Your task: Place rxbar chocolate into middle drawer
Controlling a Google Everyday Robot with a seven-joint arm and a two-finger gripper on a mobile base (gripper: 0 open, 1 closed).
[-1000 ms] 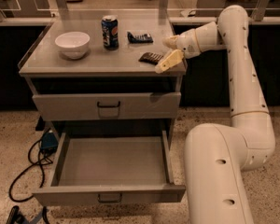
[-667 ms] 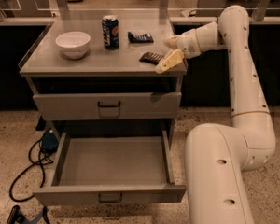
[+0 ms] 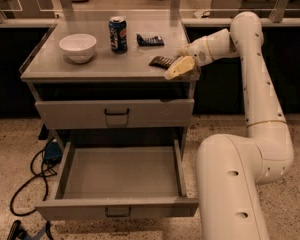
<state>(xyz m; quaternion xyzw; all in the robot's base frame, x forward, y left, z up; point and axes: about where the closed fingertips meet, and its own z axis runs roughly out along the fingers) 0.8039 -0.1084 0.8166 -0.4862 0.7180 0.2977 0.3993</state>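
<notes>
The rxbar chocolate [image 3: 161,61], a slim dark brown bar, lies on the cabinet top near its right front corner. My gripper [image 3: 180,66] is at the bar's right end, low over the top, and it hides that end of the bar. The middle drawer [image 3: 117,208], the lowest grey drawer, is pulled wide open below, and its inside [image 3: 121,173] holds nothing. The drawer above it [image 3: 115,113] is shut.
On the cabinet top [image 3: 50,69] stand a white bowl [image 3: 78,47] at the left and a blue can [image 3: 118,34] in the middle, with a dark blue wrapped bar [image 3: 150,39] to the can's right. Black cables [image 3: 30,176] lie on the floor at the left. My robot's white body [image 3: 230,184] is at the right of the open drawer.
</notes>
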